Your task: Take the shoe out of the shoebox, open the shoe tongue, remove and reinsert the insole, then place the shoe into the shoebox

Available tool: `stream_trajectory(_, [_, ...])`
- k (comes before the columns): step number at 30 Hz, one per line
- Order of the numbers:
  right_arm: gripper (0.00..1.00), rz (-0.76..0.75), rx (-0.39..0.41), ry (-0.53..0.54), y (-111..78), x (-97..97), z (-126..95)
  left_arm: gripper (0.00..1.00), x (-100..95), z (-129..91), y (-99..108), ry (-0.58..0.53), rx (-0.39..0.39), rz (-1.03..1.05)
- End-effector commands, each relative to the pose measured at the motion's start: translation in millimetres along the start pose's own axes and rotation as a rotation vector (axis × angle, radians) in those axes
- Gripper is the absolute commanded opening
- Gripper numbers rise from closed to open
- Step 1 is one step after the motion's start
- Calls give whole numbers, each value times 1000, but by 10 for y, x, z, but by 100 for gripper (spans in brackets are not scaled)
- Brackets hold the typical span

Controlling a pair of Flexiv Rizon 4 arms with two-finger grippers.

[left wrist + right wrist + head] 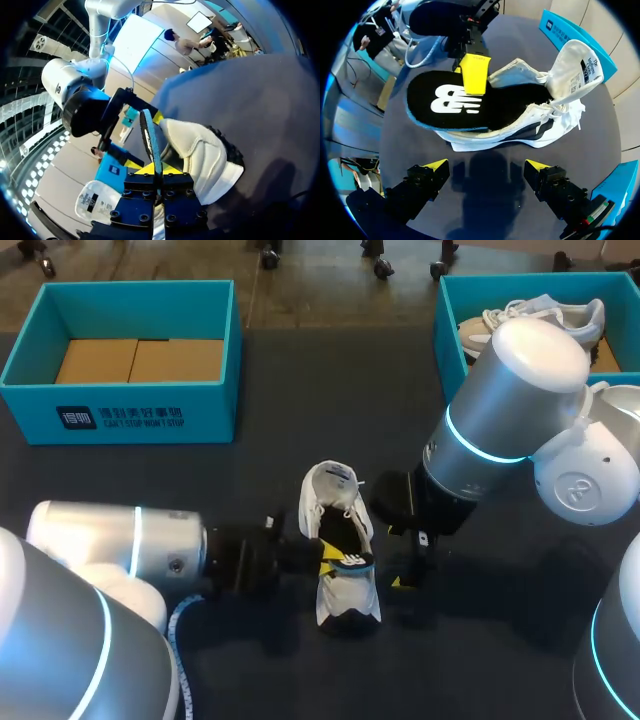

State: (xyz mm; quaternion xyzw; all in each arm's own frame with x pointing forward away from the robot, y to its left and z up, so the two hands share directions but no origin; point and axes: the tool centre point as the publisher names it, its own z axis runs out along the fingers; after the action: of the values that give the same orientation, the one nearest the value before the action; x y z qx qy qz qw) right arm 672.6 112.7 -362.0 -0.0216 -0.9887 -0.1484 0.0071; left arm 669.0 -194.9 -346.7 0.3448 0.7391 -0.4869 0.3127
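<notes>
L gripper clamped on insole edge, R gripper apart, prob. clear of shoe.

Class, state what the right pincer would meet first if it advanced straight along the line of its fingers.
The shoe or the table, but I can't tell which. Depth is unclear, so the table could come first.

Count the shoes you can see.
2. One white shoe lies on the table, its insole pinched by the left gripper. A second shoe sits in the right shoebox, partly behind the right arm, which may hide more.
</notes>
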Motion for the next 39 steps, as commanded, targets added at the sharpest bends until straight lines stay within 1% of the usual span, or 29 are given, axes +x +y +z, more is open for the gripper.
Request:
stream_trajectory(1, [100,1,1,-2,7,5,21,0,21,38,33,-10,-18,-2])
stream_trajectory(3, [100,1,1,-2,7,5,21,0,20,36,33,-9,-17,-3])
stream_trajectory(6, [100,1,1,-2,7,5,21,0,8,18,-13,-8,11,-25])
stream_trajectory(7, [100,1,1,-2,7,5,21,9,3,4,-43,-8,16,-29])
stream_trajectory(8, [100,1,1,-2,7,5,21,22,2,0,-57,-10,24,-35])
stream_trajectory(9, [100,1,1,-2,7,5,21,38,1,-4,-76,-11,27,-38])
stream_trajectory(10, [100,1,1,-2,7,5,21,44,-2,-4,-102,-12,32,-42])
stream_trajectory(16, [100,1,1,-2,7,5,21,45,-62,37,-255,-10,57,-34])
stream_trajectory(19, [100,1,1,-2,7,5,21,48,-99,70,-308,-1,72,-30])
stream_trajectory(22, [100,1,1,-2,7,5,21,45,-117,117,-331,9,79,-24])
stream_trajectory(23, [100,1,1,-2,7,5,21,40,-118,137,-333,15,77,-21])
stream_trajectory(24, [100,1,1,-2,7,5,21,31,-116,159,-328,23,69,-17])
stream_trajectory(25, [100,1,1,-2,7,5,21,20,-112,178,-321,25,65,-16])
stream_trajectory(26, [100,1,1,-2,7,5,21,0,-107,191,-316,29,59,-14])
stream_trajectory(30, [100,1,1,-2,7,5,21,0,-67,203,-269,31,40,3])
stream_trajectory(33, [100,1,1,-2,7,5,21,0,-21,168,-239,24,27,25])
stream_trajectory(38, [100,1,1,-2,7,5,21,0,28,118,-139,16,-30,77])
stream_trajectory(39, [100,1,1,-2,7,5,21,0,33,113,-99,18,-52,89])
